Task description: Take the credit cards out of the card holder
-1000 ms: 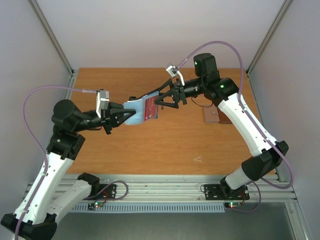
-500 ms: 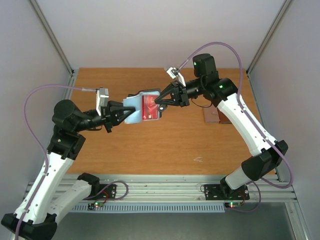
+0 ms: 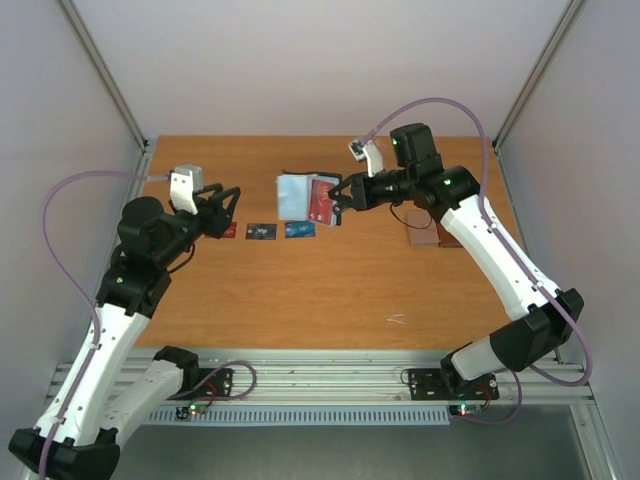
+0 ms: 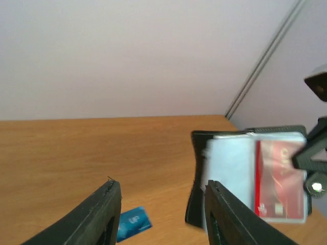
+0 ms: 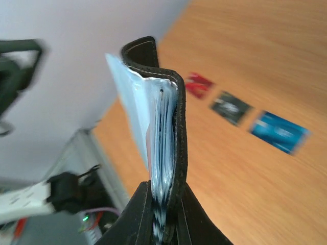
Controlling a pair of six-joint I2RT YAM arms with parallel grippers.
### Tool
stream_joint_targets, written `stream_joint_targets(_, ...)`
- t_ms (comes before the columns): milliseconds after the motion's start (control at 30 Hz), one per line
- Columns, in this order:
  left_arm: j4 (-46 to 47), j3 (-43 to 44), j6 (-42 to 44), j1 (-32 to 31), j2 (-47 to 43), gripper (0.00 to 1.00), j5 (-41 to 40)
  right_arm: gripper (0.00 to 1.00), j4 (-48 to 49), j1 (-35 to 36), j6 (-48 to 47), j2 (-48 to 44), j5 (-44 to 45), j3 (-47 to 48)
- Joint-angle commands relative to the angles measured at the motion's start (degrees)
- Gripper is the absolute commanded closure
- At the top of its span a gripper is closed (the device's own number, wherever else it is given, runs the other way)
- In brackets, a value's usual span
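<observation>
Clearly off the table [image 3: 330, 290], the card holder [image 3: 298, 193] hangs pinched in the right gripper [image 3: 338, 196], whose fingers [image 5: 137, 220] are closed narrow on its black edge; the holder stands out from those fingertips toward the left arm, opened so that its pale blue-grey pockets show from above, with a red card [image 3: 322, 203] in the pocket nearest the right fingers; from the right wrist, the black cover curves up from between the two fingers and the pale sleeves fan inside it. The left gripper [image 3: 231, 209] holds nothing; its fingers [image 4: 100, 218] stand well apart, their tips aimed toward the holder but clear of it. Three of the credit cards [image 5: 231, 107] lie flat in a row: a dark red card [image 3: 227, 232] just beside the left fingertips, a black card [image 3: 261, 231] beyond them, a blue card [image 3: 299, 229] below the holder; from the left wrist the blue card shows low between the two left fingers. A brown wallet-like piece [image 3: 425, 232] lies behind the right fingers, beside that arm.
</observation>
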Motion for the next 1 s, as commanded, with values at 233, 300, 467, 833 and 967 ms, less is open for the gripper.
stream_joint_targets(233,19.8,-3.0,-14.3,-1.6,3.2,0.73,37.5,0.99,-7.2,11.8,2.3,1.8,31.4,10.3)
stream_joint_targets(300,18.0,-3.3,-14.2,-2.2,4.0,0.75,37.5,0.99,-3.0,11.9,1.6,1.1,24.1,8.7)
stream_joint_targets(467,18.4,-4.0,-16.1,-2.5,4.1,0.76,36.6,0.99,3.3,12.9,0.0,1.5,11.3,7.2)
stream_joint_targets(833,10.4,-3.0,-14.1,-1.9,4.2,0.67,31.6,0.99,5.7,13.2,-3.9,1.3,-0.5,7.6)
stream_joint_targets(967,13.1,-3.2,-16.1,-0.9,4.3,0.66,32.4,0.99,5.3,13.2,-5.9,0.4,-4.0,7.3)
